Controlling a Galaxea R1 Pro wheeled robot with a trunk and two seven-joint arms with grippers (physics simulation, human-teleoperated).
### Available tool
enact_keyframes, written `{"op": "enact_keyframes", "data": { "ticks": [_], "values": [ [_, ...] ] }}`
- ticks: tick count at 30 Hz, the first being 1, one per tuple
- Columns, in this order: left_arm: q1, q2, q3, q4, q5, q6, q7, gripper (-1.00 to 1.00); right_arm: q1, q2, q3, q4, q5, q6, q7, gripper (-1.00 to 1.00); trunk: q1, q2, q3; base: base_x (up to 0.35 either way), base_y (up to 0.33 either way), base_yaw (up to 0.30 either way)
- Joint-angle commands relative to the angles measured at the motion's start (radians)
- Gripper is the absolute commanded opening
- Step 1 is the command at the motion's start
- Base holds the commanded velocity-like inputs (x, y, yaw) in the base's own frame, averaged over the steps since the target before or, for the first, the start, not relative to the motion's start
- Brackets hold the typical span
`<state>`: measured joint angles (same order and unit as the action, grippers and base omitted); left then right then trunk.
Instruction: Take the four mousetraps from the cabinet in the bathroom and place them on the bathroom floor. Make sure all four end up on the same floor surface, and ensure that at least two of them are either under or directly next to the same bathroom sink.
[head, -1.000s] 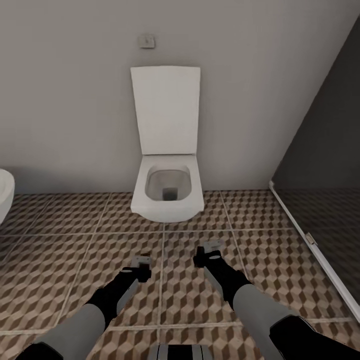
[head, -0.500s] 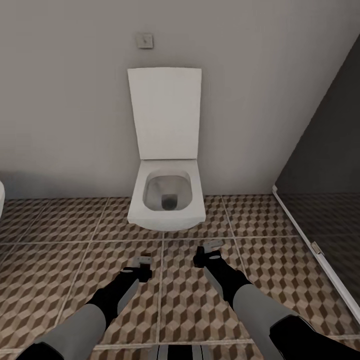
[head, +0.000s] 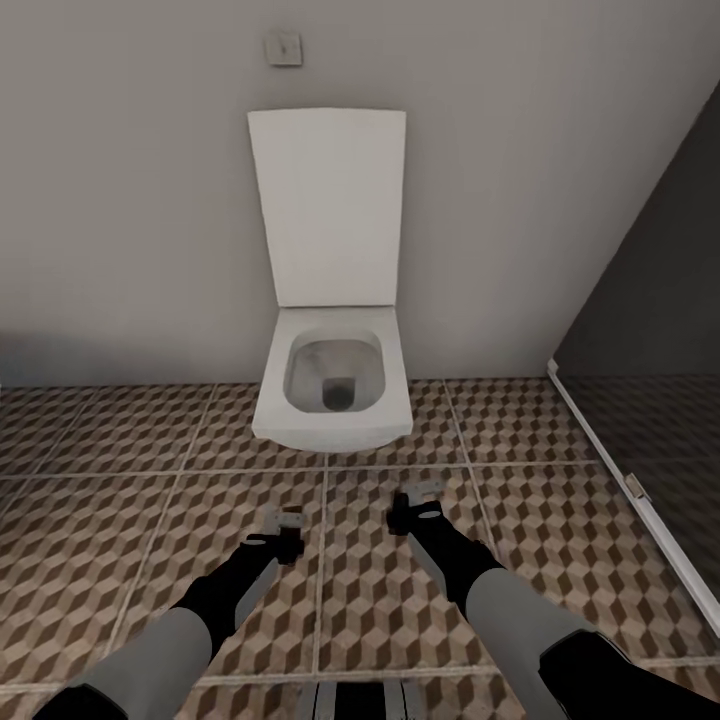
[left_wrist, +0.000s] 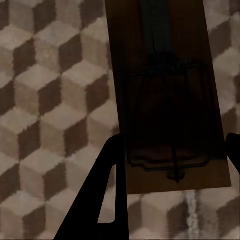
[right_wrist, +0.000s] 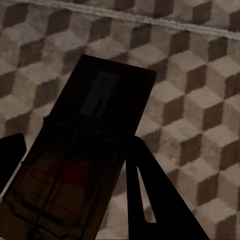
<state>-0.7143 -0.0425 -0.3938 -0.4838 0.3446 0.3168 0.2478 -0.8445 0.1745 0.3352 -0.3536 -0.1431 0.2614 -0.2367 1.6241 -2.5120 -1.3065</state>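
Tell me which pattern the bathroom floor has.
Brown, beige and white 3-D cubes on the bathroom floor, clearest in the head view.

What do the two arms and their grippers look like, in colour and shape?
Both arms have light grey rounded forearm shells that narrow into black wrist sections. The left gripper and right gripper end in small pale grey blocks. In the wrist views the fingers appear as flat black wedge shapes with a triangular cut-out. No cables or markings can be made out.

Two mousetraps (left_wrist: 167, 95) (right_wrist: 80, 170) (one per hand), one toilet (head: 330, 385).
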Motion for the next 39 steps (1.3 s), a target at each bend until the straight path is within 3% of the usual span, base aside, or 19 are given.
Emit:
{"op": "enact_keyframes", "data": {
  "ticks": [1,39],
  "values": [
    [-0.001,0.001,-0.008,-0.002,0.010,0.004,0.010,-1.00,-0.001,0.000,0.007,-0.001,-0.010,0.004,-0.009,-1.00,0.000,-0.001,-0.005,0.000,0.000,0.000],
    [-0.001,0.001,-0.008,-0.002,0.010,0.004,0.010,-1.00,-0.001,0.000,0.007,-0.001,-0.010,0.004,-0.009,-1.00,0.017,-0.009,-0.152,0.000,0.000,0.000]
  ]
}}
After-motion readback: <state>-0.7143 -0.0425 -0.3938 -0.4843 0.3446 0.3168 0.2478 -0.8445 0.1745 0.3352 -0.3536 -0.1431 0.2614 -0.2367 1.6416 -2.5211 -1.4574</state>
